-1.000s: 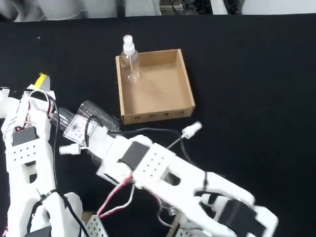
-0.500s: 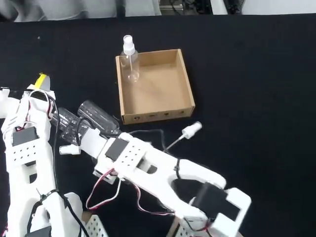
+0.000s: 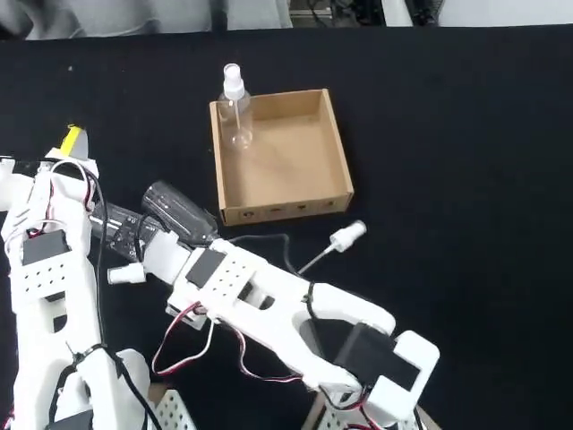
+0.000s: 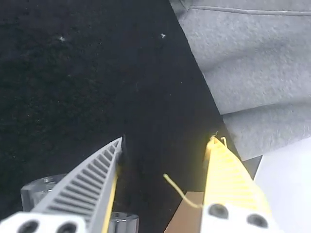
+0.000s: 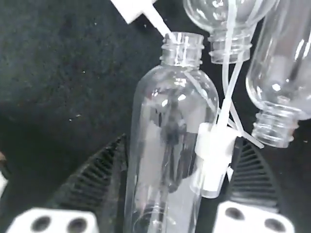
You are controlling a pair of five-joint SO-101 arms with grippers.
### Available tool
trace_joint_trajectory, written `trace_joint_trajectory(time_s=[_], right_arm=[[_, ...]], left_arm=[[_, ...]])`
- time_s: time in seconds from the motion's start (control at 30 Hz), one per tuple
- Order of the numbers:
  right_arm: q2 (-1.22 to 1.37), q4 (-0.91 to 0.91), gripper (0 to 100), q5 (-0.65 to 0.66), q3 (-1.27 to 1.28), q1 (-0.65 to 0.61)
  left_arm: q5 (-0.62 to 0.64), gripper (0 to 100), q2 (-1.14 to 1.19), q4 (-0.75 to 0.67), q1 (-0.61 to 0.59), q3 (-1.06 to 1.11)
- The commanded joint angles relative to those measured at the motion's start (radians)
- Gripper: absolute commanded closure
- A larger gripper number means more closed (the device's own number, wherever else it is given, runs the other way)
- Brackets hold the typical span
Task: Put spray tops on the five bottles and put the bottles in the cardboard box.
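In the high view I see bare desk (image 3: 466, 134) all along the right of the cardboard box (image 3: 286, 208), and most of the box floor is free, with only a capped bottle (image 3: 235, 116) standing in its far left corner. Off the near left corner, clear bottles (image 3: 175, 210) lie packed neck to neck, and my right arm (image 3: 286, 305) stretches across the approach. A loose spray top (image 3: 346, 236) lies just before the box front.

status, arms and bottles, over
Left end effector open, empty. Right end effector open astride uncapped bottle. Loose spray top lies alongside. One capped bottle in cardboard box.
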Motion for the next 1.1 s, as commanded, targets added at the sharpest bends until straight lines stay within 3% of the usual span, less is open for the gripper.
trace_joint_trajectory(time_s=[0.0, 0.23, 0.53, 1.07], right_arm=[[0.001, 0.020, 82.9, 0.000, -0.065, -0.023], [-0.010, 0.034, 97.1, 0.000, -0.062, 0.034], [-0.148, 0.173, 96.9, 0.000, -0.058, 0.068], [-0.374, 0.423, 97.1, 0.000, -0.058, 0.245]], left_arm=[[0.002, 75, -0.026, -0.018, -0.019, -0.018], [0.002, 75, -0.026, -0.021, -0.027, -0.018], [0.002, 75, -0.026, -0.021, -0.027, -0.018], [0.002, 75, -0.026, -0.023, -0.027, -0.018]])
